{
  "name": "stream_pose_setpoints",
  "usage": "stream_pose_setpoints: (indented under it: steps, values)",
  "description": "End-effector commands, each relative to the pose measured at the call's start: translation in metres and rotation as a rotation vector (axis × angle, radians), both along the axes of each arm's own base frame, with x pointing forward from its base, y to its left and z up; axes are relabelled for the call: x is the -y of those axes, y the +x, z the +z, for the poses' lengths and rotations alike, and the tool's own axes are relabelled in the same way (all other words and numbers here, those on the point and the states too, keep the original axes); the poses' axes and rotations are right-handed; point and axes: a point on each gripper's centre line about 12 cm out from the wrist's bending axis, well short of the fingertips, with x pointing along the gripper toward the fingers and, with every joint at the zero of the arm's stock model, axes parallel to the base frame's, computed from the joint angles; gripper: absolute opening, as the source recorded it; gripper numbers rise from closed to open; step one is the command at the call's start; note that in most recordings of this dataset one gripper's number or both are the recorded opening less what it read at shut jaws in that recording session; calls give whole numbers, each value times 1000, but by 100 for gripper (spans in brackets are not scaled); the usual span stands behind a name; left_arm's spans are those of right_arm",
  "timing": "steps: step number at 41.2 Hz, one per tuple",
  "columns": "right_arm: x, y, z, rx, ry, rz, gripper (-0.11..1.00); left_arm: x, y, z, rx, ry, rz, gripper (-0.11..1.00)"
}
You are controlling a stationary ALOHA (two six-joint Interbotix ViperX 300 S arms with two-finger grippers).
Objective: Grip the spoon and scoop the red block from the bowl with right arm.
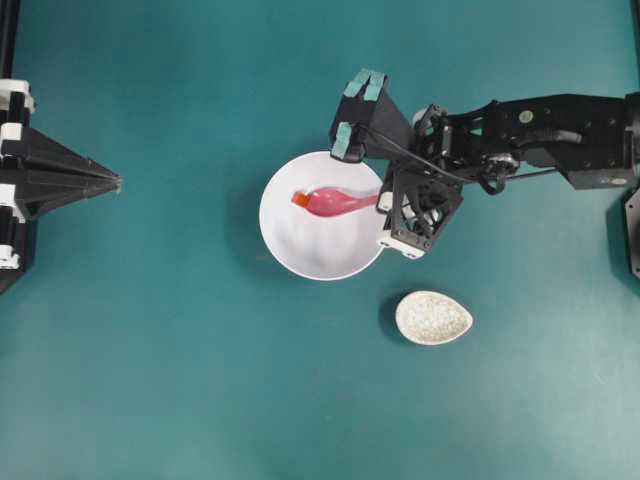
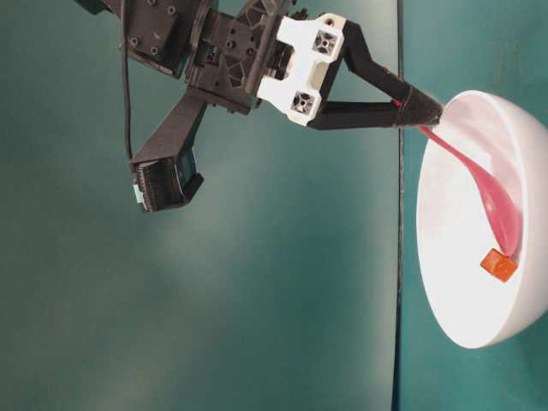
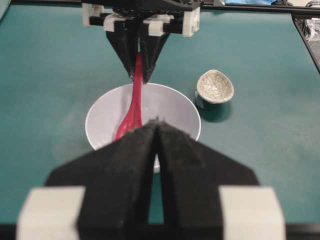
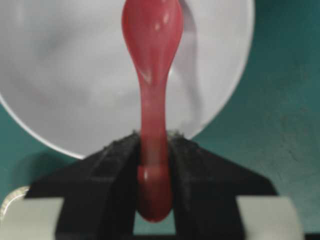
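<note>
Showing the scoop half made: the spoon is already gripped, and what is left, by my reading, is to work its scoop under the red block and lift it clear of the bowl.

Far left, the left arm [image 1: 60, 180] rests well apart from the dishes, its jaws [image 3: 156, 131] pressed together on nothing, pointing toward the bowl.

Centre, the white bowl [image 1: 290, 235] stands on the teal bench [image 1: 150, 350]. Inside it lies the oval scoop of the pink spoon [image 1: 335, 204], pointing left and slanting down the inner wall. The red block [image 1: 301, 200] sits in the bowl at the very tip of the scoop, touching it or just beside it. From table level the block [image 2: 498, 265] appears to rest on the bowl's surface and not in the scoop, so it is not yet scooped.

Right of centre, the right arm [image 1: 560, 135] reaches in from the right edge. Its jaws [image 4: 154, 167] are closed narrowly on the spoon's short handle, the handle's end poking out behind the pads [image 4: 187, 160]. The grip sits just over the bowl's right rim.

Lower right, the small speckled egg-shaped dish [image 1: 433, 317] stands near the bowl, apart from it, and holds nothing visible.
</note>
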Motion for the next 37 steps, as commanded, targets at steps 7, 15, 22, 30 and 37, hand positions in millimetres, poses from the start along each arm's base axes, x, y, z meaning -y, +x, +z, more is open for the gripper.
stream_pose_setpoints:
  steps: [7, 15, 22, 30, 37]
  values:
    - [1, 9, 7, 26, -5, 2, 22, 0, 3, 8, 21, 5, 1, 0]
    - [1, 19, 8, 32, -8, 8, 22, 0, 3, 8, 21, 5, 1, 0]
    - [-8, 18, 6, -11, -2, 35, 22, 0, 2, 9, 23, 3, 1, 0]
    - [-11, 5, 15, -65, -1, 53, 22, 0, 2, 9, 23, 3, 1, 0]
    - [-10, 6, 44, 7, -16, 53, 22, 0, 3, 8, 21, 5, 1, 0]
